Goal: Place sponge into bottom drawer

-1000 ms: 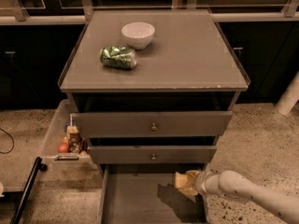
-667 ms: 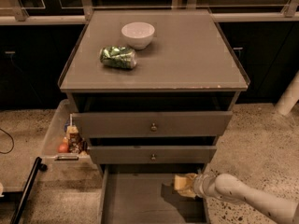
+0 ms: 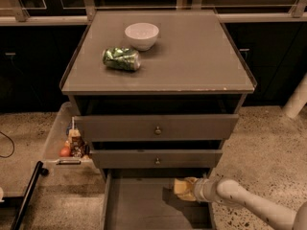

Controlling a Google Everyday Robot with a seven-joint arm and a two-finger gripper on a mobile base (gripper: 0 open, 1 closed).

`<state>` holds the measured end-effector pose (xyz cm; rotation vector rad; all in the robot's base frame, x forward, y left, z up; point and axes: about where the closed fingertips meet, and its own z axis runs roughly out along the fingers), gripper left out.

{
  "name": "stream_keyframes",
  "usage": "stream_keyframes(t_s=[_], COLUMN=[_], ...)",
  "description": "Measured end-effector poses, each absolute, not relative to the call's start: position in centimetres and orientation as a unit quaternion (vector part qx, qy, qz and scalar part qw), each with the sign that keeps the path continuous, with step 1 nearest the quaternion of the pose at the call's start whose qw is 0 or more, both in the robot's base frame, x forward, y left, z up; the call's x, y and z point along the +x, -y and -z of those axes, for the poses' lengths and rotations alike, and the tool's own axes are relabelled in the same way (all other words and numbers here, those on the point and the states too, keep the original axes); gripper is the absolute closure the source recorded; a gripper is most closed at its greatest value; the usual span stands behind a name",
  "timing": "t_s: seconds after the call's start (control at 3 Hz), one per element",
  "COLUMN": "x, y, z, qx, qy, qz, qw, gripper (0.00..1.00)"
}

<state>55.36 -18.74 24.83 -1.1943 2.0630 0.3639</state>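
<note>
The bottom drawer (image 3: 136, 205) is pulled out at the foot of the grey cabinet, its flat grey floor showing. My gripper (image 3: 183, 188) reaches in from the lower right on a white arm and hangs just above the drawer's right half. A pale-yellow block, the sponge (image 3: 180, 186), sits at the gripper's tip, held between the fingers. No other sponge shows on the cabinet top or the drawer floor.
A white bowl (image 3: 142, 35) and a crumpled green can (image 3: 121, 59) lie on the cabinet top. The two upper drawers (image 3: 156, 128) stand slightly out. A clear bin (image 3: 72, 143) with small items sits on the floor at left, beside a black pole (image 3: 28, 193).
My gripper has moved a little to the left over the bottom drawer, still carrying the sponge. Nothing else has moved.
</note>
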Motion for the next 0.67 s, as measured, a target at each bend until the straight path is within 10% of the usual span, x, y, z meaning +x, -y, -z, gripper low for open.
stream_keyframes(t_s=[0.67], x=[57.4], y=[15.8], z=[-20.7], qx=[-0.478], qy=[-0.778], qz=[-0.148], qw=[0.38], gripper=[1.0])
